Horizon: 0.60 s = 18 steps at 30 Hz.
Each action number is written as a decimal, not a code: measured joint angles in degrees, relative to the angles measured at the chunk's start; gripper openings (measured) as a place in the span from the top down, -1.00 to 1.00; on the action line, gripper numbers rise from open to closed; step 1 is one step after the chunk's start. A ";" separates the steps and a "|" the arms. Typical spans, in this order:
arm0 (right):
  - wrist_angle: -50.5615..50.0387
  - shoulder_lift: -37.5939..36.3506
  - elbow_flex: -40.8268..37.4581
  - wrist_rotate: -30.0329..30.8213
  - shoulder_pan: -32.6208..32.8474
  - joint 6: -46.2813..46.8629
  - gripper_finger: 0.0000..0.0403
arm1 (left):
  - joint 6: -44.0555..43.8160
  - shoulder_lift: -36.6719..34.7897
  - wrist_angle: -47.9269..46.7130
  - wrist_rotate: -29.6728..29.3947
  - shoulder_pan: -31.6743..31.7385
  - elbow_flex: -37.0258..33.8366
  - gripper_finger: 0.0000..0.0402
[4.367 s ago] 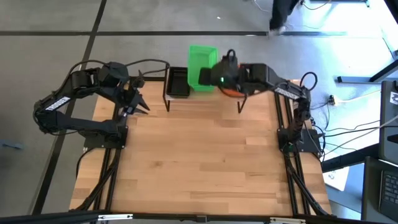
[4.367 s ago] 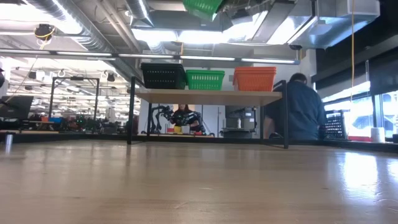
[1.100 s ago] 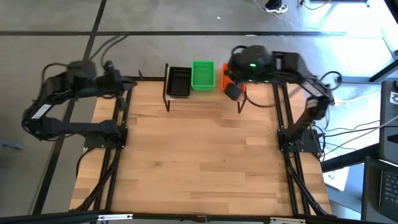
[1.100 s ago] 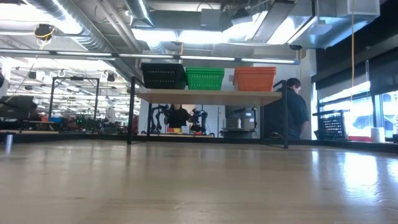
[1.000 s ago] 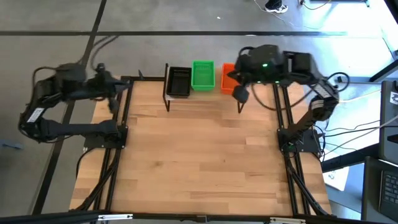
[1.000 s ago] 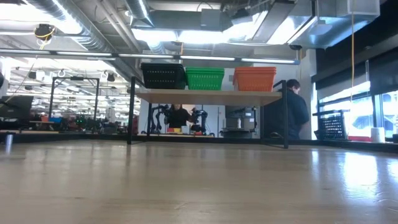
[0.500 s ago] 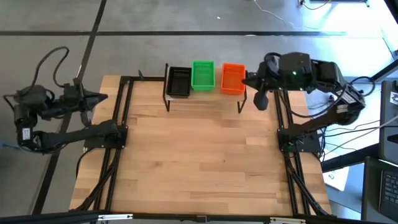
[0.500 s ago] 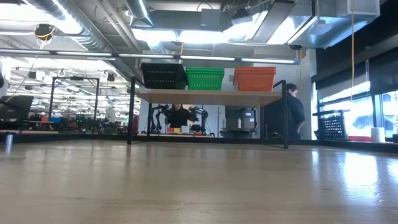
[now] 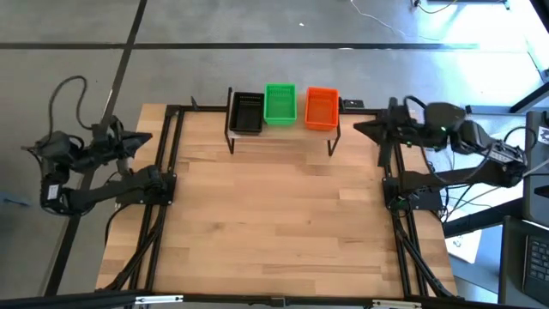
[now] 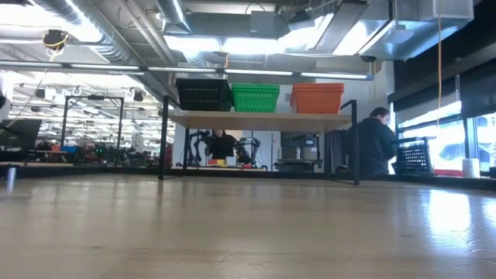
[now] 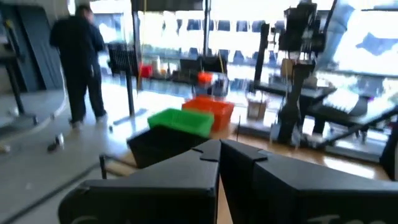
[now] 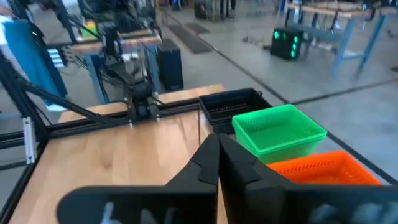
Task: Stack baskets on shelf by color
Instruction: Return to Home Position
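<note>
Two dark arms sit folded at either side of the wooden table point(image 9: 274, 223), both well apart from the shelf point(image 9: 283, 135), which stands at the table's far edge. On the shelf the baskets stand in three piles side by side: the black baskets point(image 9: 248, 112) toward the left arm, the green baskets point(image 9: 280, 102) in the middle, the orange baskets point(image 9: 322, 108) toward the right arm (how many are nested in each cannot be counted). The left gripper point(image 9: 144, 137) hangs at the table's left edge, fingers pressed together on nothing. The right gripper point(image 9: 367, 129) hangs at the right edge, likewise closed and empty.
</note>
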 joint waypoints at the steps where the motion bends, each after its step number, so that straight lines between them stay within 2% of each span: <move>1: 1.26 -2.40 -2.62 -0.14 0.00 -0.24 1.00 | -0.11 0.07 0.19 0.32 -0.02 -0.85 1.00; 8: 9.57 -19.27 -17.83 -2.96 0.00 0.07 1.00 | 0.21 -0.54 3.78 0.83 0.02 -4.59 1.00; 18: 10.31 -38.73 -29.04 -3.50 -0.02 -2.78 1.00 | -1.07 -0.63 10.04 -0.65 0.00 -9.09 1.00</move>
